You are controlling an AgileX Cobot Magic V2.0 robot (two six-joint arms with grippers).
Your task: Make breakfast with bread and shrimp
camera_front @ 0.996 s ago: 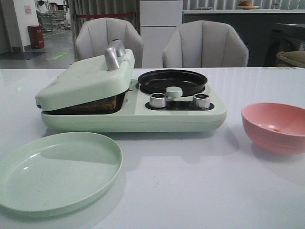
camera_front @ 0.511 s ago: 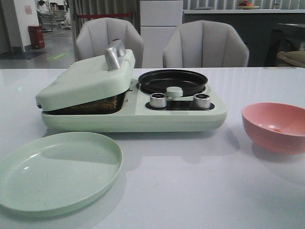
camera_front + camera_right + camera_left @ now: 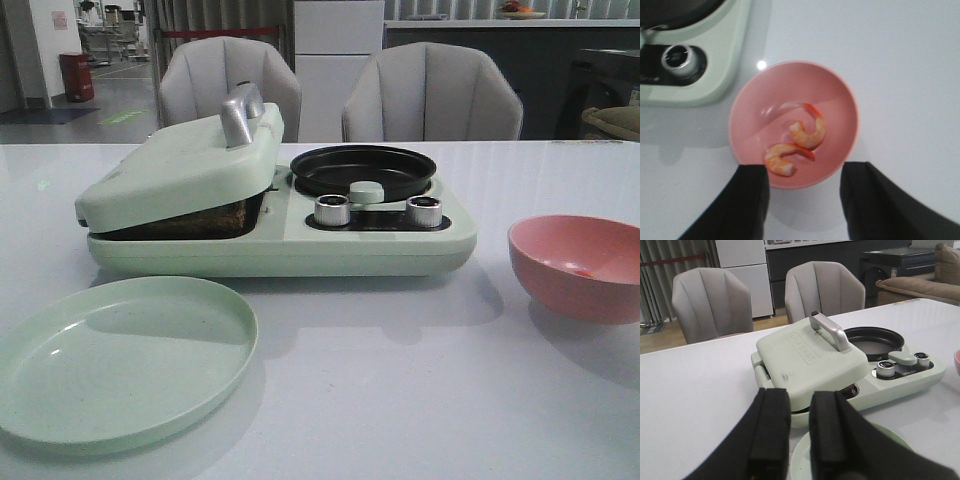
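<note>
Two pale pink-orange shrimp lie in the pink bowl [image 3: 750, 105]: one curled in the middle [image 3: 809, 131], one nearer my fingers [image 3: 782, 157]. My right gripper [image 3: 802, 175] hovers over the bowl's near rim, open and empty. The bowl also shows in the front view [image 3: 575, 262], at the right. The bread [image 3: 200, 218] shows only as a dark brown textured edge under the tilted lid [image 3: 180, 165] of the mint breakfast maker [image 3: 280, 245]. My left gripper [image 3: 800, 405] is held short of the green plate [image 3: 880, 435], jaws nearly together, holding nothing.
The green plate [image 3: 120, 355] lies at the front left. The maker has a black frying pan [image 3: 362, 170], two silver knobs [image 3: 331, 210] and a silver lid handle [image 3: 240, 112]. Two grey chairs [image 3: 430, 95] stand behind the table.
</note>
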